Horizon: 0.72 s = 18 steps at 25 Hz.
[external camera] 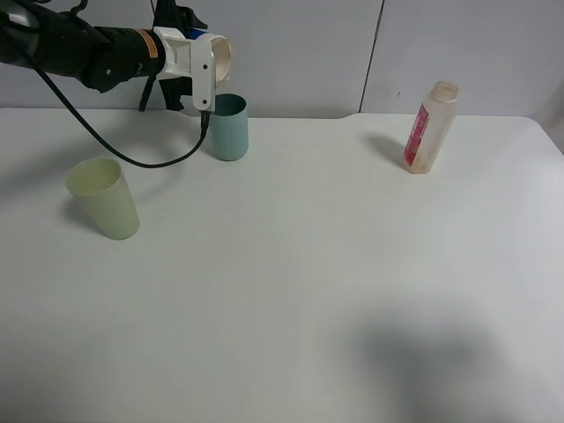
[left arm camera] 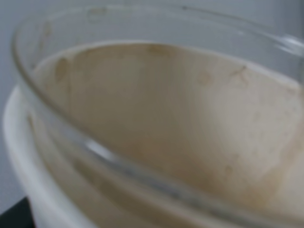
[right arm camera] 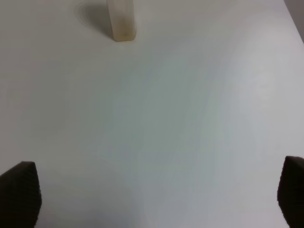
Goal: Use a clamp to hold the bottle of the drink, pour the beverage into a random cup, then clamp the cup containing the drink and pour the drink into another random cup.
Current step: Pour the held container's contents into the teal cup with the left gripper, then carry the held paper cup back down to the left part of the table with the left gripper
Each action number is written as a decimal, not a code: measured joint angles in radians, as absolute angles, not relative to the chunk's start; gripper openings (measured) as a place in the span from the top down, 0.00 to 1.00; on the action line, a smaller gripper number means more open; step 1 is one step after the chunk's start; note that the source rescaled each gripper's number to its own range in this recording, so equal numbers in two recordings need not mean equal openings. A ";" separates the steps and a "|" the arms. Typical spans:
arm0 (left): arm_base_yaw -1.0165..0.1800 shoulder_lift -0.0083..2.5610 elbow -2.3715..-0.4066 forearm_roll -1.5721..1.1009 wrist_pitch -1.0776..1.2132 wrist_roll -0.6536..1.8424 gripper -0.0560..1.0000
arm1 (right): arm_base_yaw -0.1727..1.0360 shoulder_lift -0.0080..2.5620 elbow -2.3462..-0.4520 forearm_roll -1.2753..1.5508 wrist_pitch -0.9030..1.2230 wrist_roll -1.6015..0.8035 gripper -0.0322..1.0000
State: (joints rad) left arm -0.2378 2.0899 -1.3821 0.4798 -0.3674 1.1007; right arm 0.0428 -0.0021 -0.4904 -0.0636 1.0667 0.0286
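Above the teal tumbler [external camera: 230,126] | my left gripper [external camera: 204,62] pinches the blue-banded cup [external camera: 220,58], tipped sideways | right gripper [right arm camera: 156,194] spread, idle | bottle [external camera: 430,127] stands far right | risk: mouth off-centre, I spill onto table [external camera: 308,282].

Left arm [external camera: 79,53]: thick black segmented body bearing a narrow orange band near the wrist. Clamp [external camera: 204,66]: flat white plates with small dark screw holes and a blue part behind. A black cable [external camera: 115,150] loops from the arm. Right gripper [right arm camera: 152,194]: two dark fingertips [right arm camera: 19,192] only.
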 joint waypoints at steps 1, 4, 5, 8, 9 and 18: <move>-0.238 2.090 -1.382 0.480 -0.367 1.101 0.94 | 0.043 -0.002 -0.490 -0.064 1.067 0.029 0.00; -0.238 2.090 -1.382 0.480 -0.367 1.101 0.94 | 0.043 -0.002 -0.490 -0.064 1.067 0.029 0.00; -0.238 2.090 -1.382 0.480 -0.367 1.101 0.94 | 0.043 -0.002 -0.490 -0.064 1.067 0.029 0.00; -0.238 2.090 -1.382 0.480 -0.367 1.102 0.94 | 0.043 -0.002 -0.490 -0.064 1.067 0.029 0.00; -0.238 2.090 -1.382 0.480 -0.367 1.102 0.94 | 0.043 -0.002 -0.490 -0.064 1.067 0.029 0.00; -0.238 2.090 -1.382 0.212 -0.367 1.101 0.94 | 0.043 -0.002 -0.490 -0.064 1.067 0.029 0.00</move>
